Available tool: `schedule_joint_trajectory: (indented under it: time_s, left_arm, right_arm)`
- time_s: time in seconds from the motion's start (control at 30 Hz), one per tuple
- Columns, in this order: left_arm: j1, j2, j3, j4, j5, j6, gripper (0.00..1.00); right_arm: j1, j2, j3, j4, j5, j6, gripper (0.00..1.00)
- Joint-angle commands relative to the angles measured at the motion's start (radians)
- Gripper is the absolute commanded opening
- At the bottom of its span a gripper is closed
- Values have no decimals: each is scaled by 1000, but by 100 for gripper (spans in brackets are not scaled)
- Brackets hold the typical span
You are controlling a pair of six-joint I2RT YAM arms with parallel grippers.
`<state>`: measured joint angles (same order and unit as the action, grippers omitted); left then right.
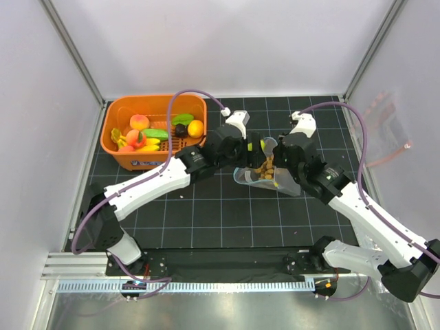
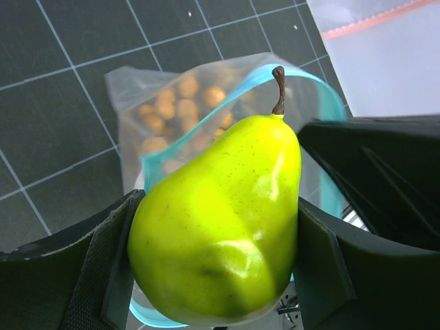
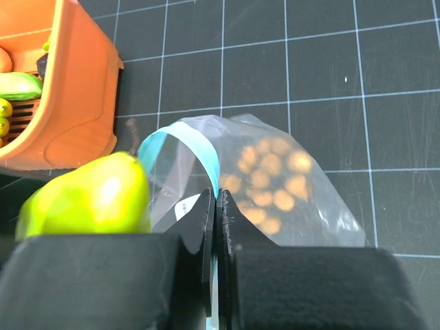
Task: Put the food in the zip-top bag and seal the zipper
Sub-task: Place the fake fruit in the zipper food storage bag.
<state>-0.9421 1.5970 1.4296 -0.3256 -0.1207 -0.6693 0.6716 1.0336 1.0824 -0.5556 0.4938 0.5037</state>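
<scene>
The clear zip-top bag (image 1: 269,177) lies on the black mat with its mouth held up and open. A cluster of brown balls (image 3: 269,180) lies inside it. My right gripper (image 3: 216,203) is shut on the teal zipper (image 3: 201,146) at the mouth edge. My left gripper (image 2: 214,268) is shut on a yellow-green pear (image 2: 218,227), stem pointing into the open bag mouth (image 2: 302,79). The pear also shows in the right wrist view (image 3: 86,199), just left of the mouth. More food (image 1: 155,130) lies in the orange basket.
The orange slotted basket (image 1: 130,159) stands at the back left of the mat, close to the left arm. A second clear bag with a pink-red strip (image 1: 385,130) lies off the mat at the right.
</scene>
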Motion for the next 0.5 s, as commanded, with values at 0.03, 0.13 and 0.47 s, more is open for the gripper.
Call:
schedule_joint_trajectory:
  time_s: [0.03, 0.13, 0.47]
  left_arm:
    - [-35, -80, 8, 56, -66, 36, 15]
    - [-61, -88, 9, 48, -82, 56, 15]
    - [-84, -34, 37, 26, -54, 60, 15]
  right_arm:
    - [-12, 6, 11, 37, -20, 19, 1]
    - [-17, 5, 10, 42, -34, 19, 1]
    - [-38, -27, 2, 46, -54, 18, 1]
